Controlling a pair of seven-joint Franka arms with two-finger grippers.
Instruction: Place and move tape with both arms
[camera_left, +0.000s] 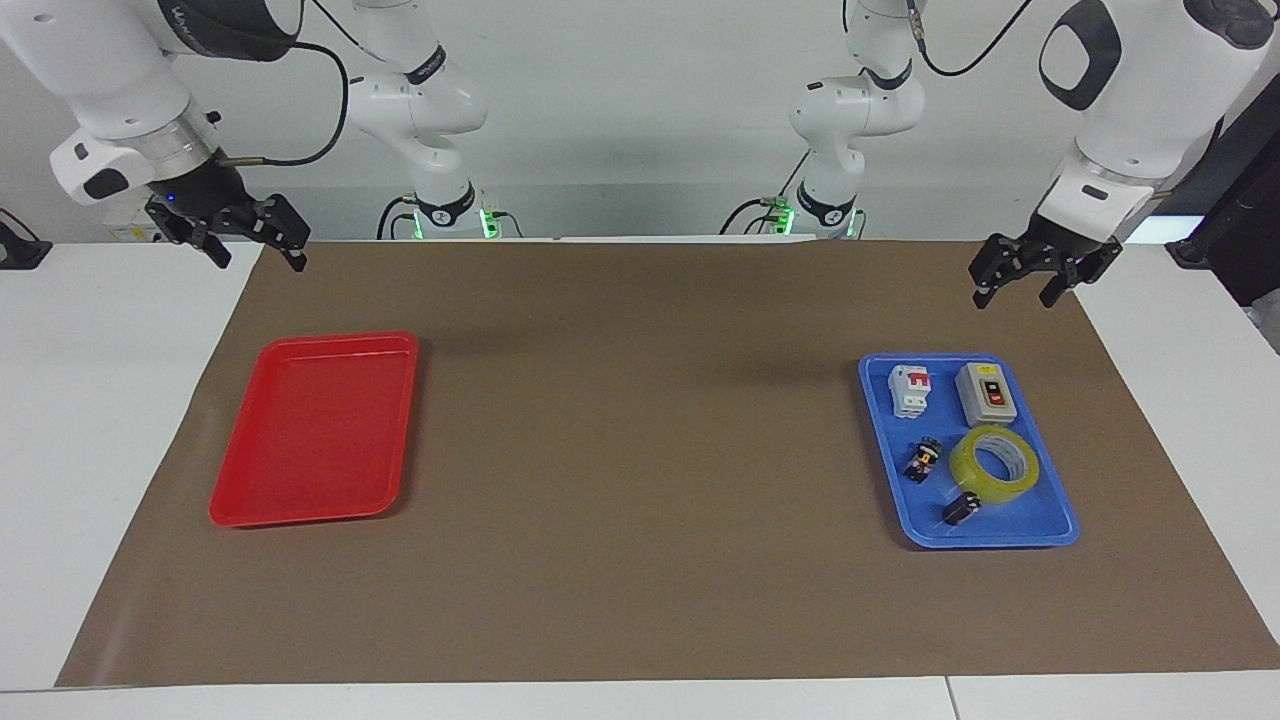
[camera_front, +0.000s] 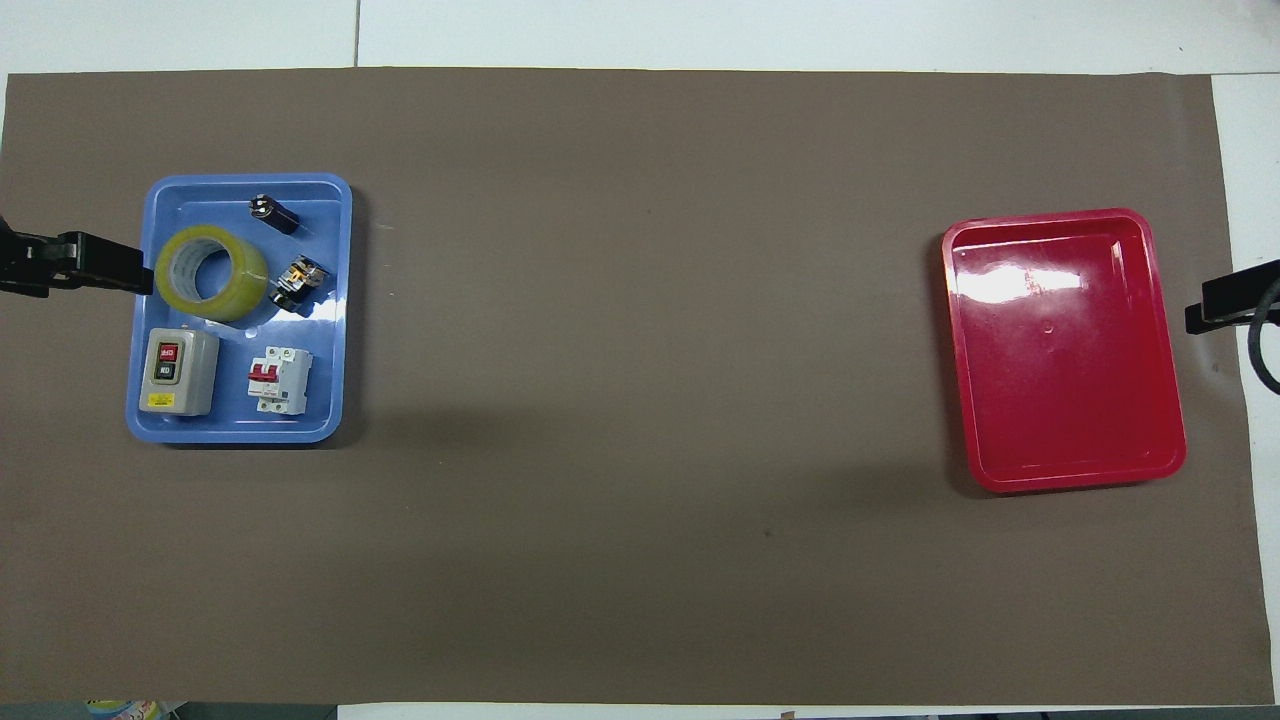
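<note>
The tape (camera_left: 993, 463) is a translucent yellow roll with a white core. It lies flat in the blue tray (camera_left: 1062, 530), also seen from overhead (camera_front: 211, 273). My left gripper (camera_left: 1015, 296) is open and empty. It hangs over the brown mat beside the tray, at the left arm's end of the table, and its tip shows in the overhead view (camera_front: 100, 275). My right gripper (camera_left: 260, 262) is open and empty, and waits over the mat's corner by the red tray (camera_left: 310, 430).
The blue tray (camera_front: 338, 300) also holds a grey switch box (camera_front: 178, 372), a white and red breaker (camera_front: 279, 380) and two small dark parts (camera_front: 295, 279). The red tray (camera_front: 1065, 350) has nothing in it. A brown mat (camera_front: 640, 400) covers the table.
</note>
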